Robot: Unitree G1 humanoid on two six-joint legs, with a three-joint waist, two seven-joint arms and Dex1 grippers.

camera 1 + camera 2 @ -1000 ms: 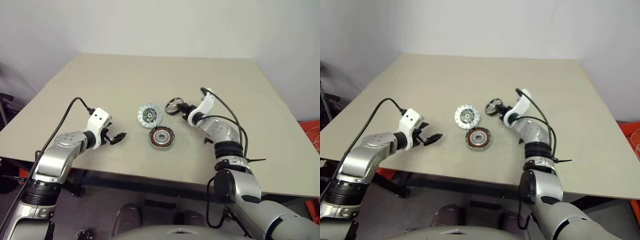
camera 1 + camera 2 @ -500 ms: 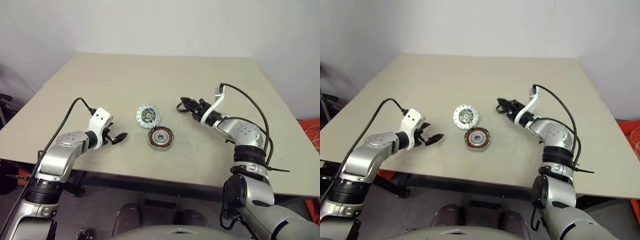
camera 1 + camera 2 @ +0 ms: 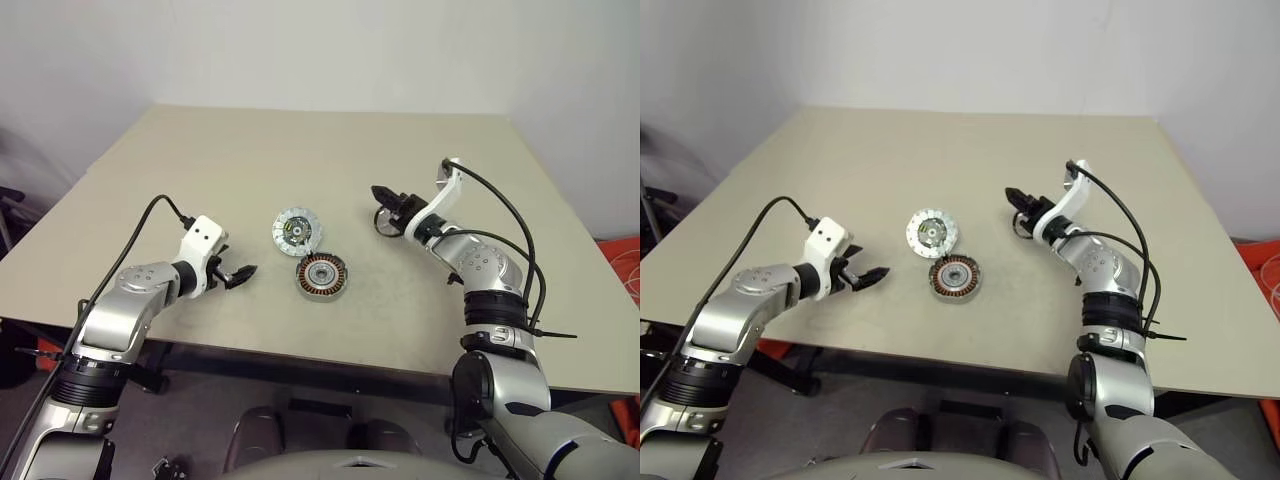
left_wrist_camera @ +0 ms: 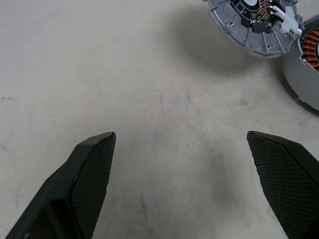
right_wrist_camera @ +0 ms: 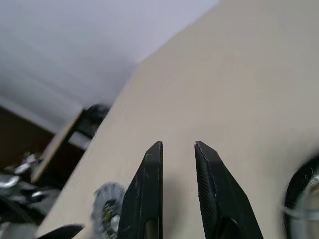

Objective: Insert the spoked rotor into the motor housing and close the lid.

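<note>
A pale table [image 3: 200,170] stands against a white wall. Near its middle the motor housing [image 3: 322,276] lies with its copper windings exposed, the toothed lid [image 3: 298,229] just beside it. The left claw [image 3: 240,274] is held released above bare tabletop, well apart from both. The right claw [image 3: 381,208] is raised over the table – whether it grips anything cannot be told.

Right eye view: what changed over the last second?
The right gripper lifted off the table and swung to the robot's right, away from the lid. The spoked rotor has left its spot on the table and appears to ride up in that gripper's grip. The lid, the motor housing and the open left gripper stayed put.
</note>
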